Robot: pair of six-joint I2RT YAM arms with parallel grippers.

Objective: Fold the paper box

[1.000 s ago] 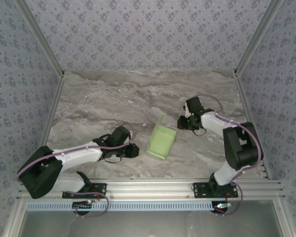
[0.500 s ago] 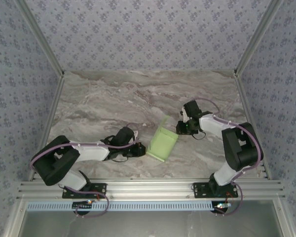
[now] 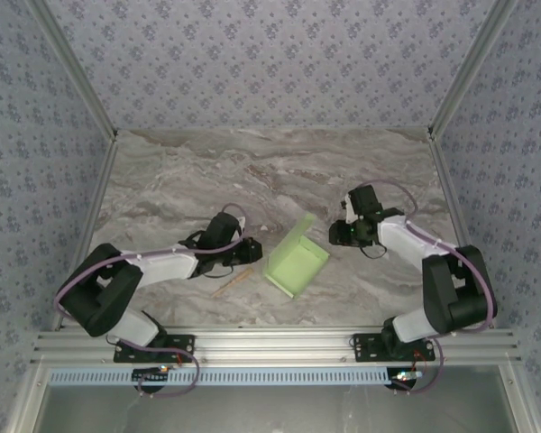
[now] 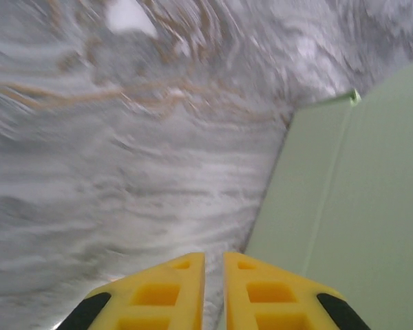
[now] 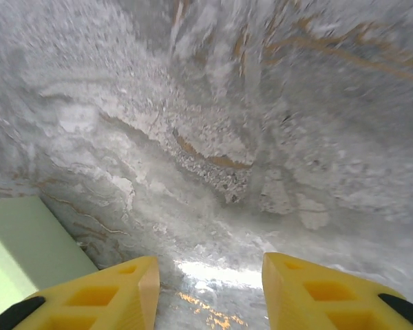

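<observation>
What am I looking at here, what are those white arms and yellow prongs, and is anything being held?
These are two robot arms, left and right, mounted on a metal rail along the front edge of a marble-look table. The wide picture comes from a camera above and behind them. The other two come from a small camera on each wrist. On the table lie a pale green paper box, one flap standing up, and a thin tan stick. The yellow left fingers are almost closed, with nothing between them, beside the box. The right fingers stand apart, also empty, near the box's other side.
</observation>
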